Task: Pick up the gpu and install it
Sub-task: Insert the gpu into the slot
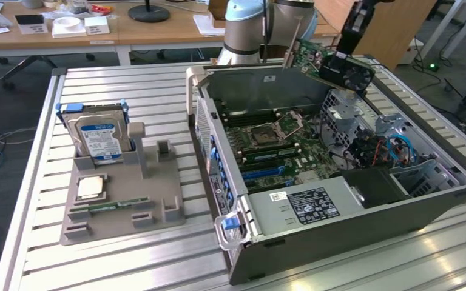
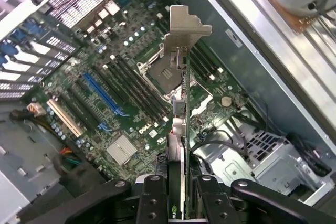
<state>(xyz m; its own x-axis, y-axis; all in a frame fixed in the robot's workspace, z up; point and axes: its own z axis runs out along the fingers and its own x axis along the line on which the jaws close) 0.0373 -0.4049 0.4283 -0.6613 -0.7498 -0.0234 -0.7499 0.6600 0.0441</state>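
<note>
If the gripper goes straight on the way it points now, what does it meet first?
Probably the motherboard, near the CPU socket. The gpu held in the gripper would touch it first. Depth is hard to judge.

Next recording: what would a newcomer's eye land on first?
The graphics card, clamped in the gripper, hangs tilted over the open computer case, above its green motherboard. On the exterior view's left, a grey holder carries a hard drive.
</note>
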